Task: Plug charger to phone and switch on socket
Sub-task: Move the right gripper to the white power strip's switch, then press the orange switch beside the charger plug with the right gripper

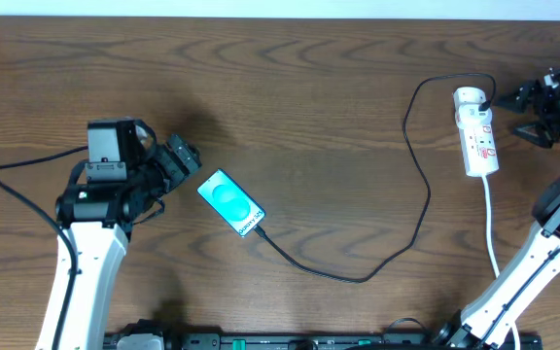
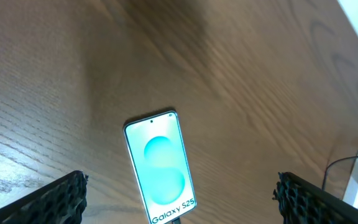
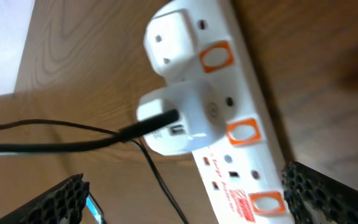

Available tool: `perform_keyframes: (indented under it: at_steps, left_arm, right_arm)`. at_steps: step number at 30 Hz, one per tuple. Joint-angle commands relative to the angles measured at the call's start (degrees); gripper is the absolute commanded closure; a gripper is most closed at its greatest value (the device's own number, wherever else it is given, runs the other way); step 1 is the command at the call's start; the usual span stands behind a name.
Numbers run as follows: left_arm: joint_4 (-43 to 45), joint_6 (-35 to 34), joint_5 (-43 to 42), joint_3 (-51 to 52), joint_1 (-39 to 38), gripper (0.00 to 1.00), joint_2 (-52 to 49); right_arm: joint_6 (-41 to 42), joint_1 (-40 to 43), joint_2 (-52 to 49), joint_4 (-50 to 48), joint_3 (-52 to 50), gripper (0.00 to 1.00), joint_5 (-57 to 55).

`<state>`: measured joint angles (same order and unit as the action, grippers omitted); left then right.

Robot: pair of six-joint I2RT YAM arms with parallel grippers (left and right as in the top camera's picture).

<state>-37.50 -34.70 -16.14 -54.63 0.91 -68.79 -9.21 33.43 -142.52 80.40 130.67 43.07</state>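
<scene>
The phone (image 1: 231,202) lies face up at centre-left, screen lit turquoise; the left wrist view shows it with "Galaxy S25" text (image 2: 160,168). The charger cable (image 1: 397,255) runs from the phone's lower end in a loop to a white adapter (image 3: 179,121) plugged into the socket strip (image 1: 477,131). Its tip (image 2: 176,220) sits at the phone's bottom edge. My left gripper (image 1: 185,167) is open and empty just left of the phone, its fingers either side of it in the left wrist view (image 2: 179,205). My right gripper (image 1: 525,114) is open and empty just right of the strip (image 3: 253,155).
The strip's white lead (image 1: 491,228) runs toward the front edge near my right arm's base. Orange-red switches (image 3: 242,132) line one side of the strip. The table's far edge meets a pale wall (image 3: 5,37).
</scene>
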Motion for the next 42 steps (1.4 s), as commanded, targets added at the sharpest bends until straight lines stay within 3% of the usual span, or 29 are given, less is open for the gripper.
perform_keyframes:
  at_steps: [1, 42]
  left_arm:
    - [-0.2, 0.2, 0.8, 0.4, 0.1, 0.03, -1.4]
    - [0.2, 0.2, 0.7, 0.4, 0.1, 0.03, -1.6]
  right_arm:
    - [-2.3, -2.2, -0.5, -0.3, 1.0, 0.01, 1.6]
    - [-1.6, -3.7, -4.8, -1.4, 1.0, 0.01, 1.9]
